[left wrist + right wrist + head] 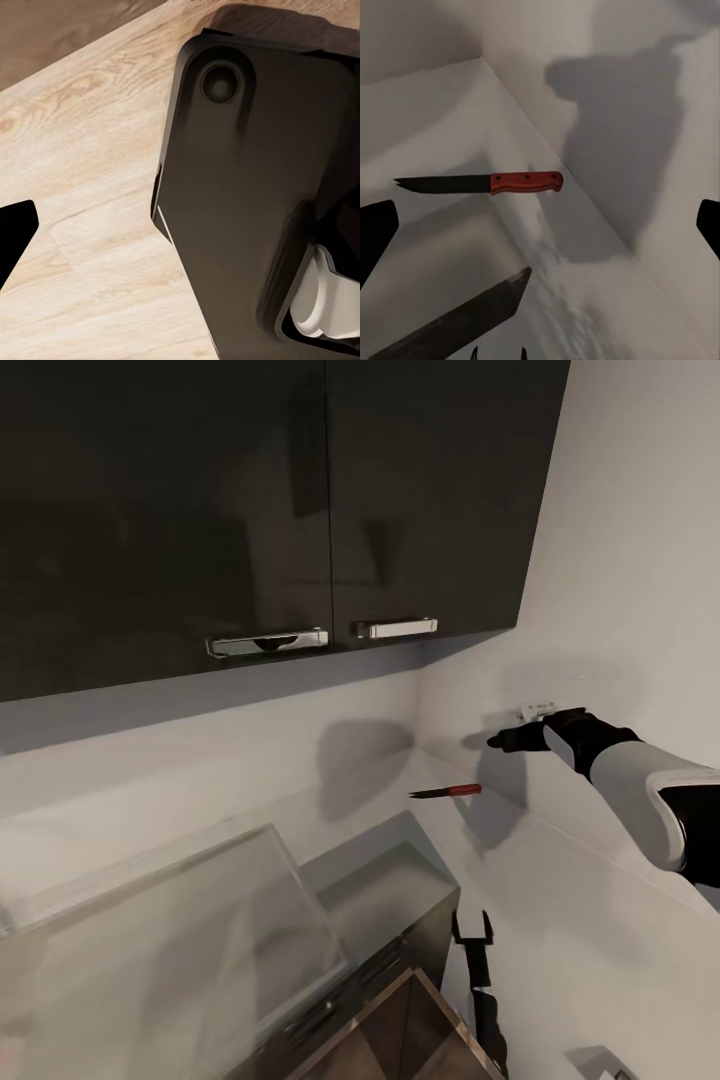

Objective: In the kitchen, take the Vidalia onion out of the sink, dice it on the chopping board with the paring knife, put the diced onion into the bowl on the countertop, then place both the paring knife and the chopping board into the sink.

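The right gripper (pixel 497 740), at middle right of the head view, reaches toward the knife (pixel 446 791), which lies flat on the countertop (pixel 560 900) near the wall corner; its fingers look spread wide, likely lined up for a pick-up. The left gripper (pixel 471 932) hangs low at bottom centre, spread and empty, beside a dark cabinet (pixel 400 920). Black wall cabinets (pixel 260 510) fill the upper left, and nothing blocks the reach.

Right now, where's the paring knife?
In the head view the paring knife lies flat on the countertop near the back corner of the walls, right of centre, with the right gripper raised above and slightly right of it.
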